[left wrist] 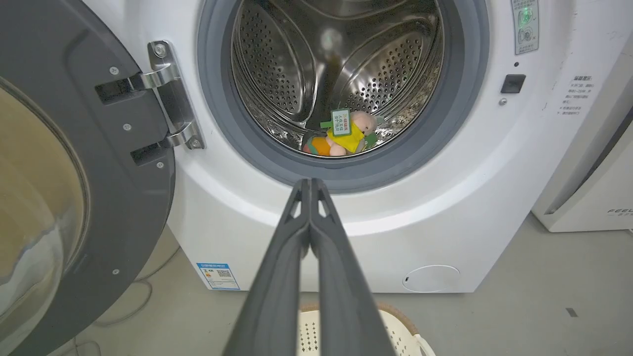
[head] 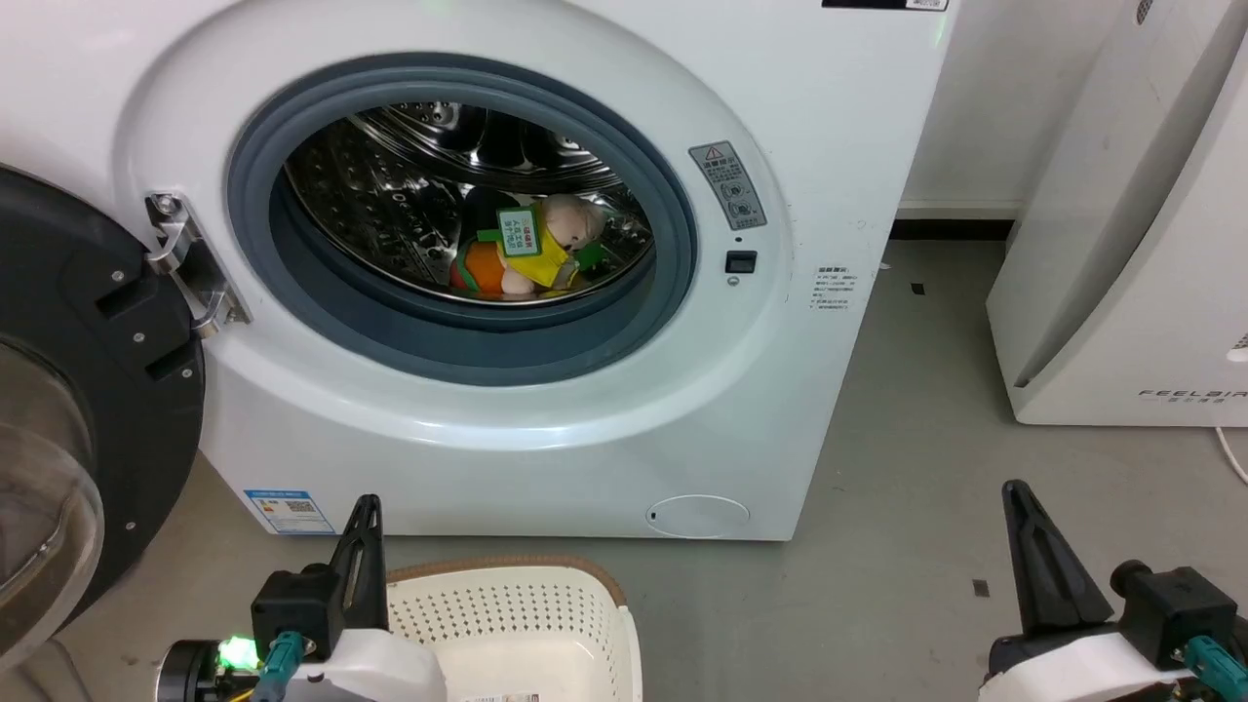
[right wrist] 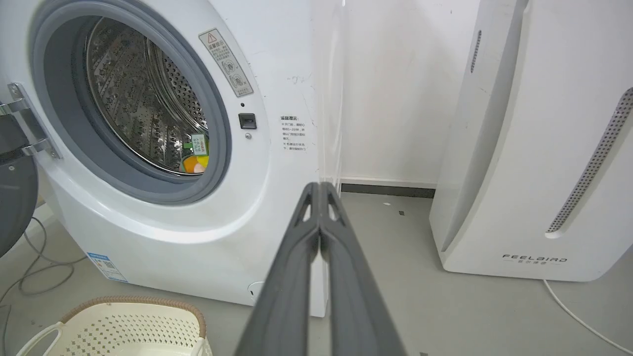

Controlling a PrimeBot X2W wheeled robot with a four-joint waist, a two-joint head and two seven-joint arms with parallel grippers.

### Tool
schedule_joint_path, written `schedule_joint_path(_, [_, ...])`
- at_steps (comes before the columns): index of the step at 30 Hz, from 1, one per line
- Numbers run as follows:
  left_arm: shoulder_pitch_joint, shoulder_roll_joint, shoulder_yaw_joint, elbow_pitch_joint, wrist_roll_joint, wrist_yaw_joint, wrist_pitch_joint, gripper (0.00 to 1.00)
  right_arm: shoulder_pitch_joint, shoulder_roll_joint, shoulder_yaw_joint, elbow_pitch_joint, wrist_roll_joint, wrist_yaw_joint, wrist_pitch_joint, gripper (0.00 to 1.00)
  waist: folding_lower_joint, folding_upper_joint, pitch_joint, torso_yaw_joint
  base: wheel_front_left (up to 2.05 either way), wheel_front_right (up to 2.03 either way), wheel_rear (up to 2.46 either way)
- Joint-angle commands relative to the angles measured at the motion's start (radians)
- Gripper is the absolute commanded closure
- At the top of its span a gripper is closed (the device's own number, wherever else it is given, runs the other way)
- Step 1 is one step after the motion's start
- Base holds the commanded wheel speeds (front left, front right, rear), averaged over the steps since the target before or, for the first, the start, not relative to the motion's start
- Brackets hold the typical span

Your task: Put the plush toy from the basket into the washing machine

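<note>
While the small soft plush toy (head: pixel 531 249), with its pale pink head, yellow garment and orange and green parts, lies inside the large white front-loading washing machine (head: pixel 585 458), both claws hang in front of that machine. The toy rests on the bottom of the machine's shiny perforated steel drum (head: pixel 390 195), just behind the lower part of the grey rubber ring (head: pixel 468 341), its green paper tag (head: pixel 519 231) turned towards the opening. The machine's black-framed round glass door (head: pixel 97 390) stands swung wide open at the machine's left side on a bright metal hinge (head: pixel 185 263).

On the grey floor (head: pixel 907 487) just in front of the machine's foot, below the opening, sits the cream plastic basket (head: pixel 507 604) with perforated sides and a brown rim. The left claw (head: pixel 369 502) is in front of the machine's lower left corner, just beside the basket's left rim. In its wrist view its two long dark fingers are pressed together along their length, holding nothing. The right claw (head: pixel 1016 487) is out past the machine's right front corner, over the floor and well apart from the basket. Its fingers too lie flat against each other, gripping nothing. To the right of the machine stands a tall white appliance (head: pixel 1121 292) lettered FEELBIRD, a strip of floor between them.
</note>
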State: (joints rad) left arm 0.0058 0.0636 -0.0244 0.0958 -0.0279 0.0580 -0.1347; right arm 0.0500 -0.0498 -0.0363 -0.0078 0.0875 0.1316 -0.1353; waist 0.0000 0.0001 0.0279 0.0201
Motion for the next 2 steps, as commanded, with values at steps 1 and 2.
schedule_joint_path(1, [-0.003, -0.003, 0.002, -0.009, 0.009, -0.006, 0.004, 1.0, -0.018, 0.0, 0.002, 0.003, -0.008, 0.0, 0.004, 1.0, 0.0, -0.0001, 0.0, 0.0, 0.0, 0.0, 0.0])
schedule_joint_path(2, [-0.003, -0.003, 0.003, -0.01, 0.009, -0.007, 0.007, 1.0, -0.019, 0.0, 0.003, 0.003, -0.009, 0.0, 0.006, 1.0, 0.0, -0.0001, -0.001, -0.001, 0.0, 0.0, 0.0])
